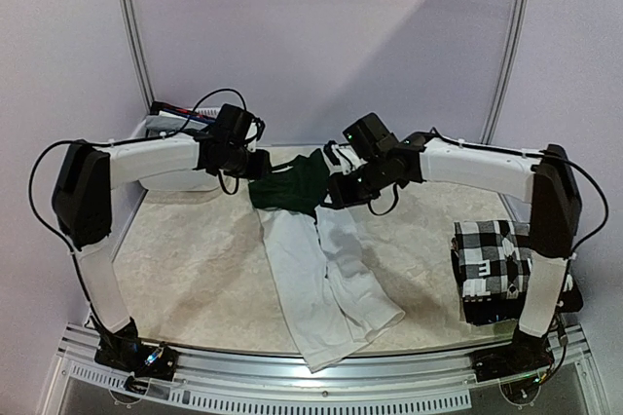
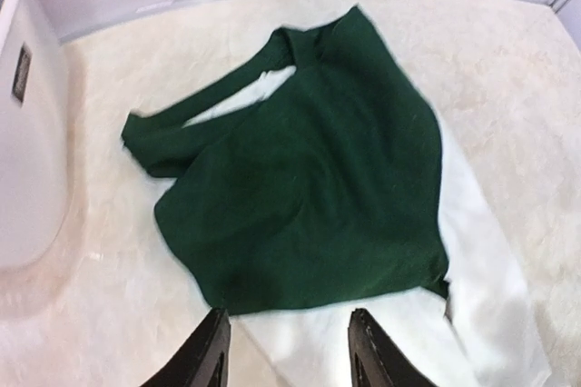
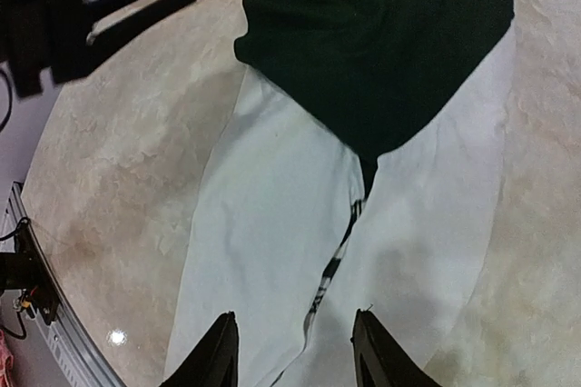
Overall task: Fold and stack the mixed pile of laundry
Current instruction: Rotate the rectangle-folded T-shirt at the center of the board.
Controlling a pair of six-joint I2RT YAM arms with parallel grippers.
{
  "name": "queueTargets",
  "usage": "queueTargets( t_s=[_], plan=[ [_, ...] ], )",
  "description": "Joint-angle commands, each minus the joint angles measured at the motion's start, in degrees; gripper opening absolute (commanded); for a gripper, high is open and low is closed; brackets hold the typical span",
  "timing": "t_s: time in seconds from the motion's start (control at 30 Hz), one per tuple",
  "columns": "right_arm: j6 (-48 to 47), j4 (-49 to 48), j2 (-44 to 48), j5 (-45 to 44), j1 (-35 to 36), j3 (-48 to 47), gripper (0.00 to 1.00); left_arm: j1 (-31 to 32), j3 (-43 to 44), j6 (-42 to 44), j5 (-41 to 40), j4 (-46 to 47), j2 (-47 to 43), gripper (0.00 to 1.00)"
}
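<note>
A white garment [image 1: 321,279] with a dark green top part [image 1: 292,189] lies spread lengthwise across the table's middle. In the left wrist view the green part [image 2: 309,187] lies on the white cloth [image 2: 481,287]. My left gripper [image 2: 289,351] hovers well above its near edge, open and holding nothing. My right gripper [image 3: 295,351] hangs open over the white cloth [image 3: 263,223], below the green part [image 3: 381,42], also with nothing between its fingers. A folded black-and-white checkered shirt [image 1: 492,264] lies at the right, on a dark piece.
A white plastic basket [image 1: 161,128] stands at the back left behind my left arm; its wall [image 2: 27,160] is close on the left. The back wall runs just beyond the garment. My left gripper [image 3: 82,5] shows at the right wrist view's upper left.
</note>
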State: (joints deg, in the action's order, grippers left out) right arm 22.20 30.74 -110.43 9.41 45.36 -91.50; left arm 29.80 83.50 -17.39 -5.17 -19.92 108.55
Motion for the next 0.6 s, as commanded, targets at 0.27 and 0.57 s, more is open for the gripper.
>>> queueTargets(
  t_s=[0.27,0.57],
  plan=[
    [-7.04,1.23,-26.96,21.48,-4.23,-29.29,0.42,5.14,-24.13,-3.81,-8.32,6.46,-17.58,0.56],
    [-0.4,-3.76,-38.7,28.07,-6.68,-37.78,0.41,10.24,-30.97,-5.54,-12.0,7.41,-22.88,0.6]
  ],
)
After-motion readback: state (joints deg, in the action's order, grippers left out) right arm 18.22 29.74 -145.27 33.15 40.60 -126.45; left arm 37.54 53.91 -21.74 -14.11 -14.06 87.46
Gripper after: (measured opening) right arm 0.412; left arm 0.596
